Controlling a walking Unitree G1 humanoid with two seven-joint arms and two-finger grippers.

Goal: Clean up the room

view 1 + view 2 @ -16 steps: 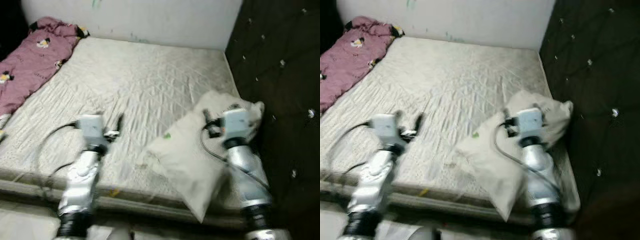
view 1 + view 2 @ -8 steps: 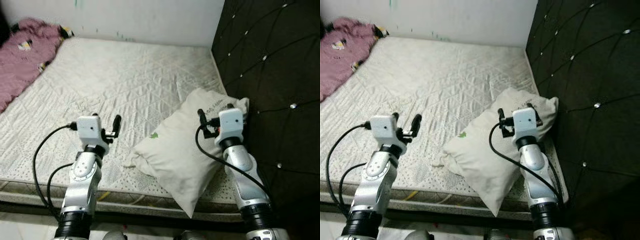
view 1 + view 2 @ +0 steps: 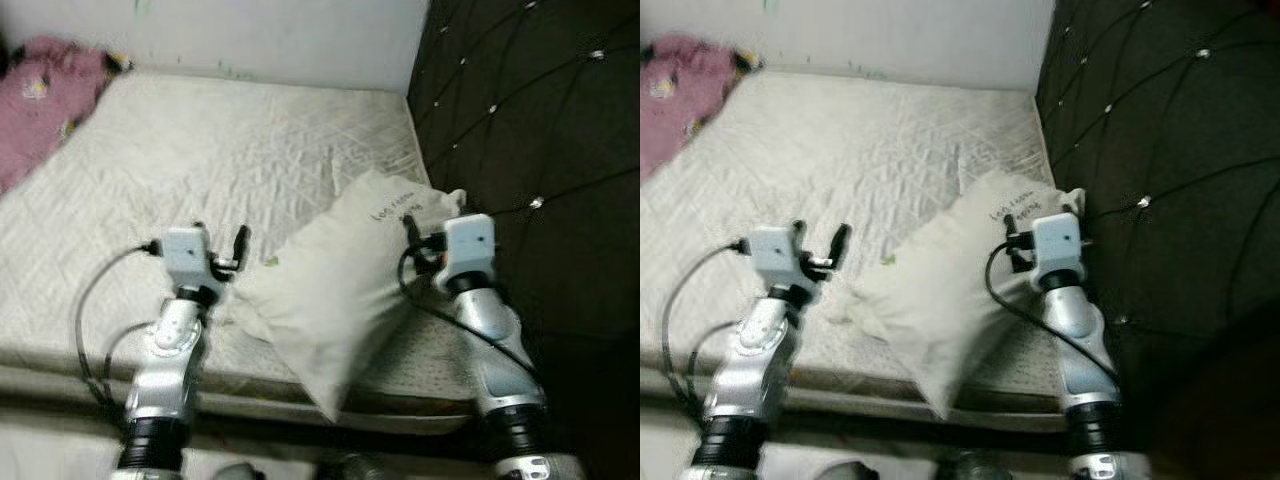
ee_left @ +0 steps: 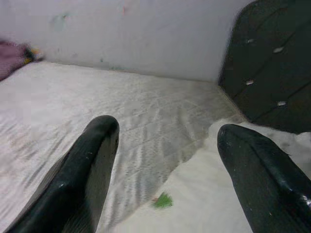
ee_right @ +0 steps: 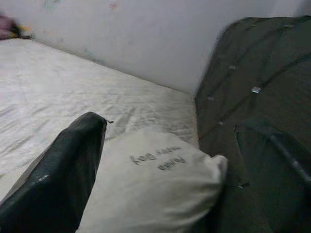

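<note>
1. I logged both arms raised over the near edge of the bed (image 3: 250,150), with the pillow (image 3: 330,290) lying between them, one corner hanging over the mattress edge.
2. Left gripper (image 4: 165,160): jaws spread wide and holding nothing. The pillow's nearer corner lay just ahead of and between the jaws, under their tips, not touched as far as I could tell.
3. Right gripper (image 5: 184,170): jaws also wide apart and empty. The pillow's upper end sat directly ahead between the jaws; the dark tufted headboard (image 3: 520,130) stood just beyond the outer jaw.
4. Progress, my judgement: tidying was at an early stage. The pillow lay askew, slanted across the bed's corner instead of squared against the headboard, and neither gripper had hold of it.
5. Also left to do, as I judged it: a pink printed garment or blanket (image 3: 45,95) lay crumpled at the far corner of the bed, well away from both sets of jaws, beyond the left jaws.
6. Writing: dark handwritten lettering in two short lines showed on the pillow (image 5: 158,160) near its upper end, ahead of the right jaws. It was too blurred for me to read.
7. A small green mark (image 4: 163,200) sat on the pillow's fabric ahead of the left jaws; no text was legible on it.
</note>
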